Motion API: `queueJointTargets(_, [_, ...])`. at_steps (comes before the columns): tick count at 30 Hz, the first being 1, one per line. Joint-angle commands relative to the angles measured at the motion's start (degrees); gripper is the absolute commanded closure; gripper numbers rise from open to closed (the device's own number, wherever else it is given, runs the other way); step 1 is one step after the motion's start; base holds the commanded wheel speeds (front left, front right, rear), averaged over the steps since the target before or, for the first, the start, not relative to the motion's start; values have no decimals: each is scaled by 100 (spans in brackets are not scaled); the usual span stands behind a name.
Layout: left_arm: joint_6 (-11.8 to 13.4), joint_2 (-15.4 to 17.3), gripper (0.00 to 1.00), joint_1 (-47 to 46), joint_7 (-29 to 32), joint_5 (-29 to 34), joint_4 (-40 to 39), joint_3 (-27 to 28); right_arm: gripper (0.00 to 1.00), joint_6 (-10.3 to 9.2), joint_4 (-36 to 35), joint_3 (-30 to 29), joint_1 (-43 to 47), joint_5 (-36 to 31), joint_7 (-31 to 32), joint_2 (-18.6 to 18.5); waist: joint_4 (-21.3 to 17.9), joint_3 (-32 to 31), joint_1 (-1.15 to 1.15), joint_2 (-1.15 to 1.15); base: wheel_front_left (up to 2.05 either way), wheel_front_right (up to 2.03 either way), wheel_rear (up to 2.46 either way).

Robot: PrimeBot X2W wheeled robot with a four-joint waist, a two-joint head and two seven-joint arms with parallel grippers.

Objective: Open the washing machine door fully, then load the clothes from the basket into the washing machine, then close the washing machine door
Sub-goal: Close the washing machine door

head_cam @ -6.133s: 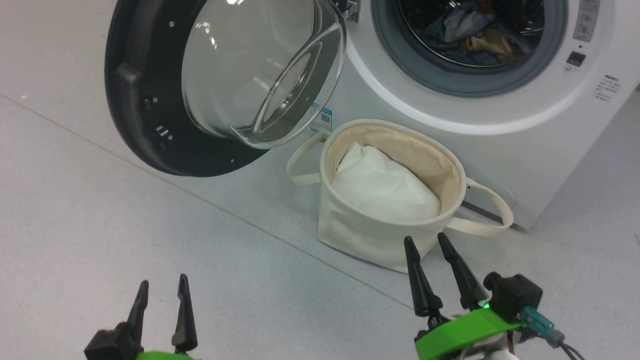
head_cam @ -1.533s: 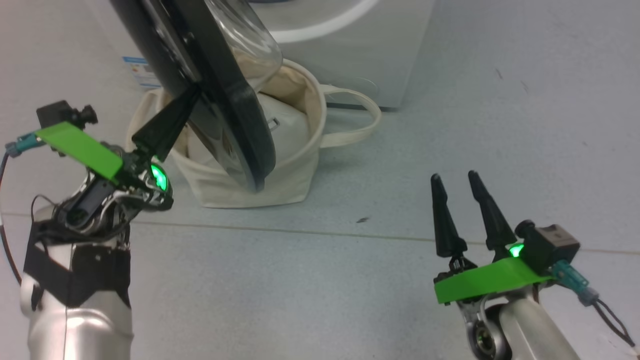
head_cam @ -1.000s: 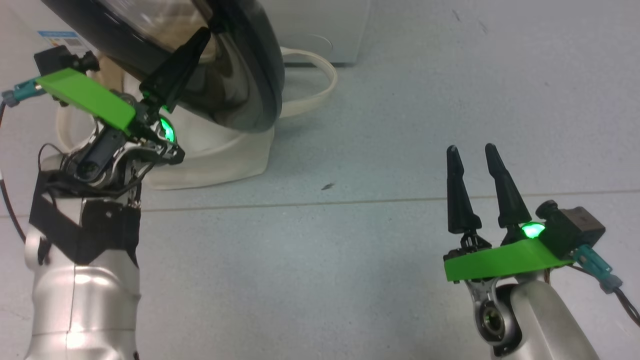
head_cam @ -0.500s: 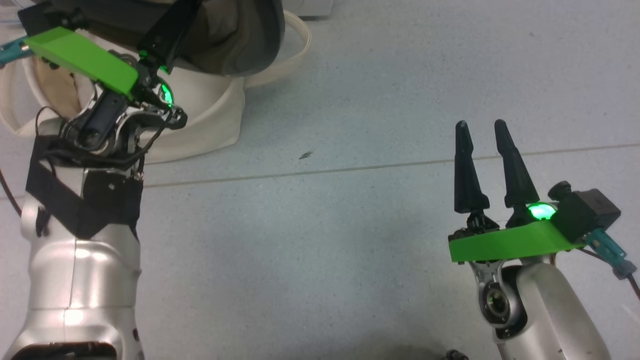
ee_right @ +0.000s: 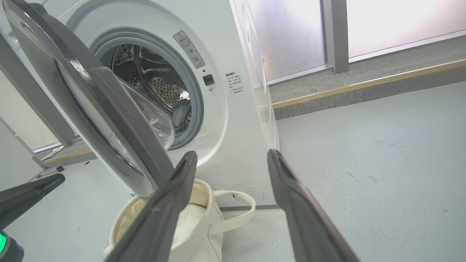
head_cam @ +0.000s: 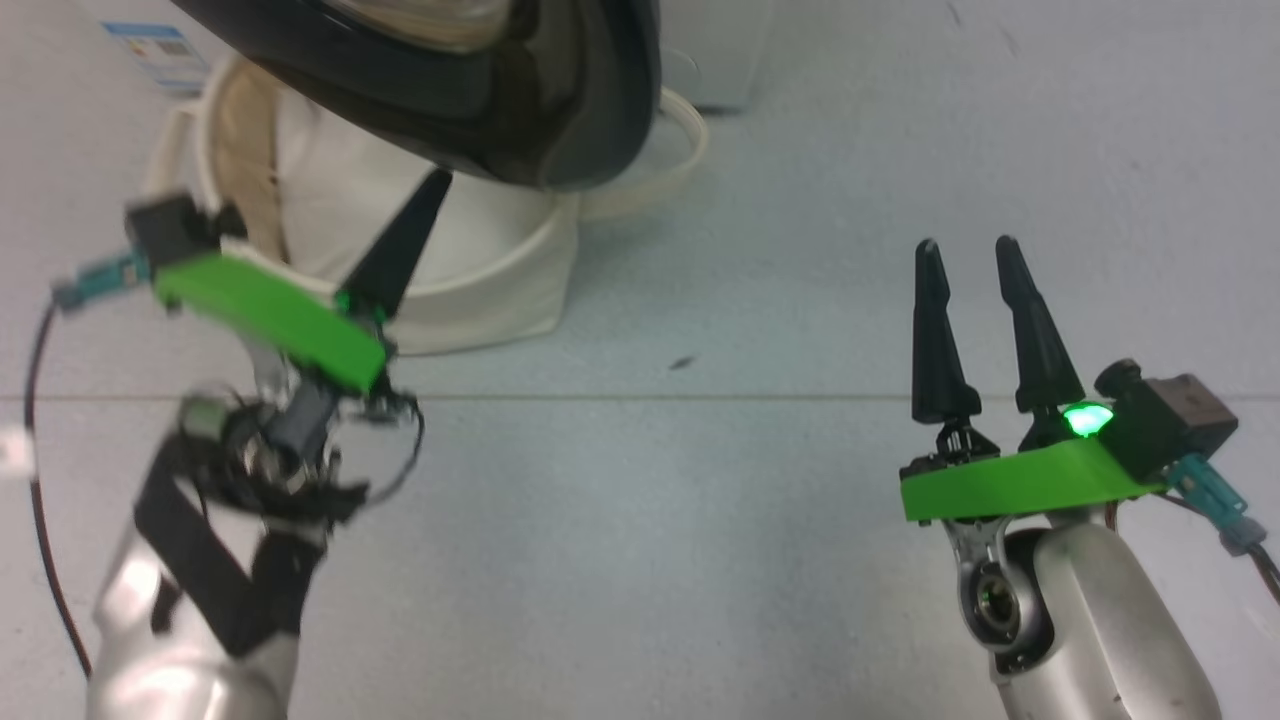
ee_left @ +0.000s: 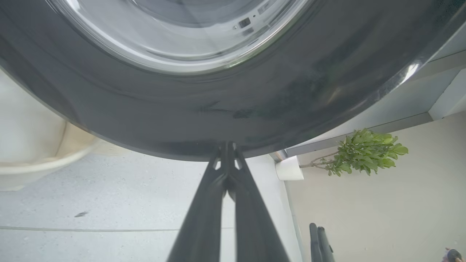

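Your left jaws are pressed together and pinch nothing; the two long dark fingers (ee_left: 204, 218) form a single tapering spike. Right at its tip is the lower edge of the washing machine door (ee_left: 255, 109), a wide glossy black rim, smooth and mirror-like, around a clear bulging glass bowl (ee_left: 174, 36). You cannot tell whether tip and rim touch. The left arm (head_cam: 190, 600), silver with black straps and blurred, rises from below with the wrist cocked, so the spike slants up toward the rim. Under the door, just beyond those jaws, stands the basket (head_cam: 500, 280), a round tub of soft cream canvas with loop handles. It holds a plain white pillow-like bundle (head_cam: 340, 200).

Your right jaws are spread wide and empty, fingers (ee_right: 291, 203) pointing up and forward over the speckled grey floor (head_cam: 650, 560), well apart from the basket. Ahead between them stands the washing machine (ee_right: 240, 91), a boxy white appliance. Its door hangs half open, upright and nearly edge-on, to the left of those jaws, with the glass bulge facing the round opening. The clothes (ee_right: 182, 109) lie inside the perforated steel drum (ee_right: 160, 87), small and dim, far beyond the fingertips.
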Motion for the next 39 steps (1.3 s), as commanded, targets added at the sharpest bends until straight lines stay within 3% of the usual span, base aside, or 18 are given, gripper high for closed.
queueJointTargets(1, [-40,219,100,182,-273,22,-284,49,0,1,-131,93,133,-47,-70,52,290,-381,1,0,0,0,0])
queueJointTargets(5, [-40,383,100,992,-1084,54,-530,-365,0,1,-61,112,341,-91,-70,52,512,-792,1,0,0,0,0])
queueJointTargets(11, [-40,733,100,1722,-3032,1343,-75,-1187,0,1,-52,111,598,-141,-70,52,804,-1128,1,0,0,0,0])
queueJointTargets(12, [-40,733,100,1722,-3032,1343,-75,-1187,0,1,-52,111,598,-141,-70,52,804,-1128,1,0,0,0,0])
queueJointTargets(14, [-40,743,100,1760,-3244,1944,208,-1334,0,1,-35,128,653,-173,-70,52,885,-1186,1,0,0,0,0])
queueJointTargets(18, [37,431,100,1891,-3280,3344,167,-555,0,1,9,165,704,-181,-70,52,991,-1243,1,0,0,0,0])
queueJointTargets(24, [25,-242,100,2483,-3282,5192,-815,627,0,1,25,223,741,-171,-70,52,995,-1303,1,0,0,0,0])
queueJointTargets(26, [17,-350,0,2665,-3282,5710,-1062,854,0,1,44,251,757,-173,-70,52,972,-1320,1,0,0,0,0])
queueJointTargets(30, [3,-483,0,2911,-3283,6269,-1253,1015,0,1,82,275,788,-156,-70,52,907,-1371,1,0,0,0,0])
queueJointTargets(34, [-8,-535,0,2994,-3283,6375,-1301,1096,0,1,92,276,808,-135,-70,52,854,-1408,1,0,0,0,0])
queueJointTargets(39, [-13,-546,0,3010,-3283,6900,-1462,894,0,1,98,294,800,-126,-70,52,801,-1410,1,0,0,0,0])
